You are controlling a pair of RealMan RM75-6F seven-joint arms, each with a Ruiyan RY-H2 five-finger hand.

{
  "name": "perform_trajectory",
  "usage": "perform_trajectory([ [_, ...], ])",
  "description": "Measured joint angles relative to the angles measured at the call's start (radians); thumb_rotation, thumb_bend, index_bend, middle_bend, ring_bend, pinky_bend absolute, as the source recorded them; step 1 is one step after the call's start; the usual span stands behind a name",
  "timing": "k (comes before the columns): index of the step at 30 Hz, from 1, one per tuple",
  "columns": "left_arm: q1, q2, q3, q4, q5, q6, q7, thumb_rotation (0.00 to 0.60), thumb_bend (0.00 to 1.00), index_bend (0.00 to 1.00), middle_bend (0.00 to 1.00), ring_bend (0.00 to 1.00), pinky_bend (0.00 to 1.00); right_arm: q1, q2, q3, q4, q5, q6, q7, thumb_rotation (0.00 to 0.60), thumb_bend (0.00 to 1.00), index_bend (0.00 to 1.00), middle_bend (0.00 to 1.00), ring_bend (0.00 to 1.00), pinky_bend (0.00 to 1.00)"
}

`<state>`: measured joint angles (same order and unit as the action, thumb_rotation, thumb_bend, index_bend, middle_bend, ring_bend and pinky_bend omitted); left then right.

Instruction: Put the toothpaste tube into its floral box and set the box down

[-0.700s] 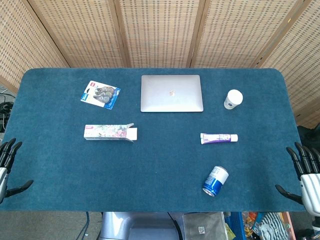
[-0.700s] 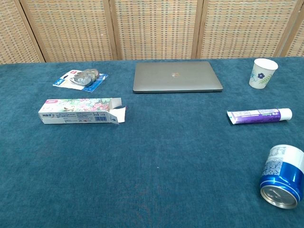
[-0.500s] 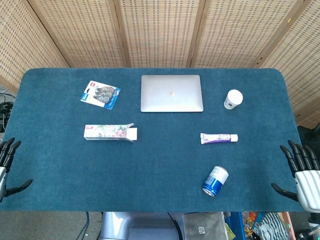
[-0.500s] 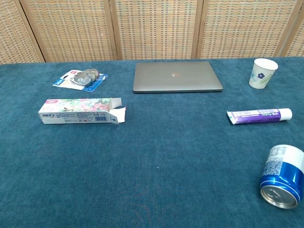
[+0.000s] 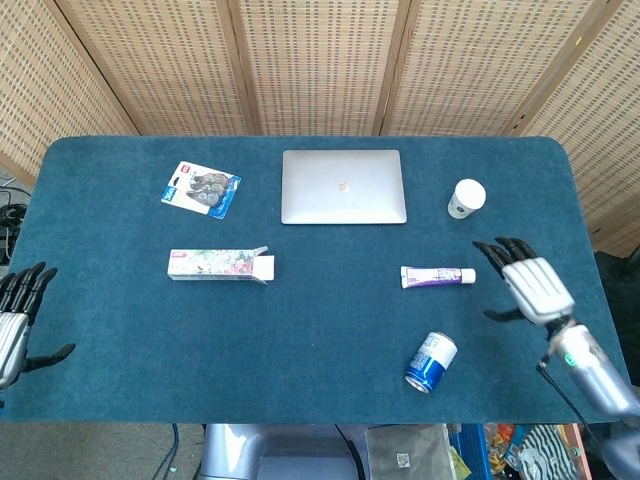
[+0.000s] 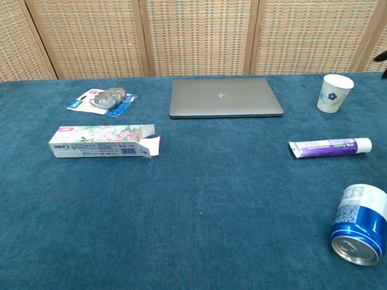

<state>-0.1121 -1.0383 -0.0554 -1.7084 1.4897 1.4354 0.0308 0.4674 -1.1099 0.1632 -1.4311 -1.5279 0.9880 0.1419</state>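
Note:
The purple and white toothpaste tube (image 5: 437, 276) (image 6: 330, 147) lies flat on the blue table, cap to the right. Left of centre lies the floral box (image 5: 220, 265) (image 6: 101, 141), its flaps open at the right end. My right hand (image 5: 527, 282) hovers open just right of the tube, fingers spread, holding nothing. At the table's left edge my left hand (image 5: 18, 318) is open and away from the box. Only a dark fingertip of the right hand shows at the chest view's right border.
A closed silver laptop (image 5: 343, 186) lies at the back centre. A paper cup (image 5: 466, 198) stands at the back right. A blue can (image 5: 430, 362) lies on its side near the front, below the tube. A blister pack (image 5: 200, 189) sits at the back left.
My right hand has moved down and inward from the table's front right edge to just beside the tube. The left hand shifted slightly. Tube and box have not moved.

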Motion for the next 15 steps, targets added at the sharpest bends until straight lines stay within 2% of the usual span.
perform_trajectory([
  [4, -0.008, -0.005, -0.006, 0.001, -0.014, -0.01, 0.007, 0.6, 0.14, 0.0, 0.0, 0.0, 0.0, 0.076, -0.146, 0.015, 0.159, 0.063, -0.078, 0.001, 0.6, 0.13, 0.33, 0.34, 0.23, 0.25],
  [8, -0.01, -0.007, -0.008, -0.007, -0.034, -0.017, 0.028, 0.6, 0.14, 0.0, 0.0, 0.0, 0.0, 0.134, -0.257, 0.018, 0.285, 0.105, -0.138, 0.015, 0.6, 0.18, 0.34, 0.34, 0.23, 0.25],
  [15, -0.017, -0.013, -0.01, -0.018, -0.059, -0.031, 0.059, 0.6, 0.14, 0.0, 0.0, 0.0, 0.0, 0.177, -0.353, 0.0, 0.407, 0.126, -0.188, 0.037, 0.6, 0.21, 0.34, 0.34, 0.24, 0.25],
])
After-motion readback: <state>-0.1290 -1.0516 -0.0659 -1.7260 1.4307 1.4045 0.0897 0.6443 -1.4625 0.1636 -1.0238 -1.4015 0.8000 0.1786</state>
